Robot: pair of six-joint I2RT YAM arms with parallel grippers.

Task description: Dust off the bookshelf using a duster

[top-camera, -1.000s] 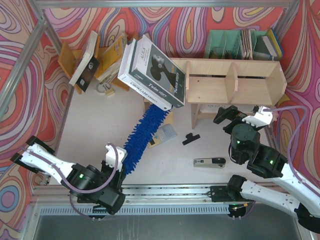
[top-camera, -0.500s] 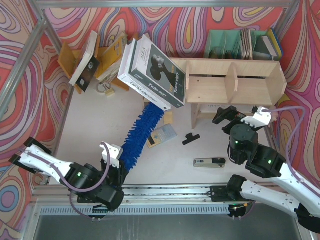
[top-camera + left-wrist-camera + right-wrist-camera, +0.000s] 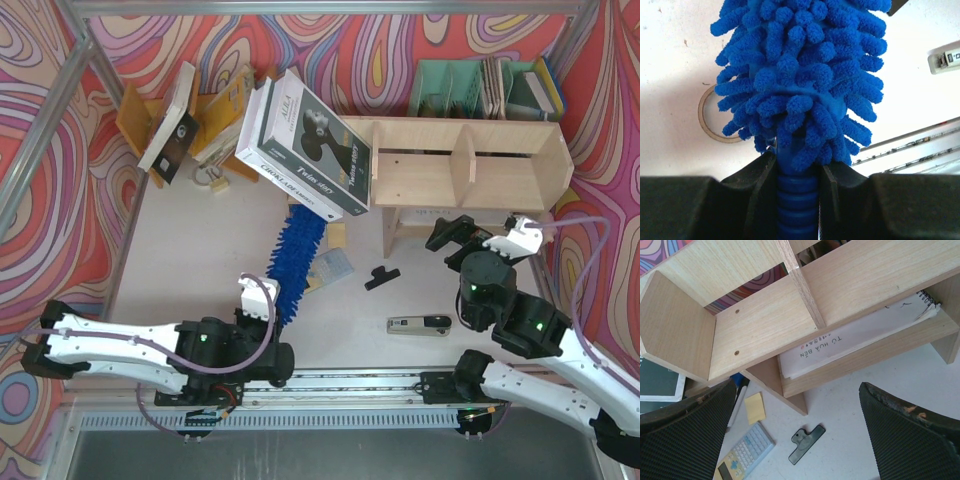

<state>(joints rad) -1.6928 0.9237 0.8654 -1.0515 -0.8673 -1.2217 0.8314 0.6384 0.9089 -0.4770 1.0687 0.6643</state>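
A careless sweep of the duster could catch the leaning books and tip them off the bookshelf's left end, since its tip seems tucked beneath them. The left pincer pinches the duster's ribbed handle near the table's front edge, and the fluffy head stretches away toward the shelf. The right pincer hangs spread.

surface: white table
back right: plywood bookshelf, standing on short legs
middle: black clip; calculator just beside yellow note pad
near right: flat grey device, lying flat
elsewhere: thin tape ring
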